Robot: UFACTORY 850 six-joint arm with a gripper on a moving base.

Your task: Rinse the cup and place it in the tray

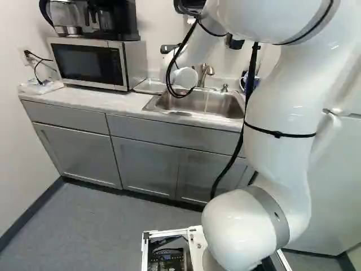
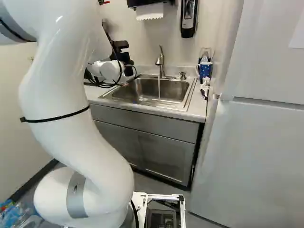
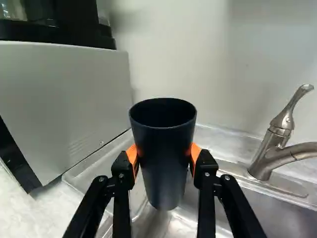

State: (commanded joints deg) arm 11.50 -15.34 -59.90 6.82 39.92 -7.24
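In the wrist view the gripper (image 3: 164, 154) is shut on the dark cup (image 3: 164, 161), its orange pads against both sides. The cup stands mouth up, leaning slightly, and looks to be above the tray's edge beside the sink. A shiny metal tray (image 3: 99, 162) lies between the microwave and the sink; part of it is hidden by the cup and fingers. It also shows as a tray (image 1: 148, 86) in the left base view. The wrist hides the cup in both base views.
Water runs from the faucet (image 2: 160, 61) into the sink (image 2: 166, 90). The microwave (image 1: 93, 63) stands left of the tray, with a coffee maker (image 1: 113, 20) on top. A blue mug (image 2: 205, 70) stands right of the sink, by the white fridge (image 2: 251, 152).
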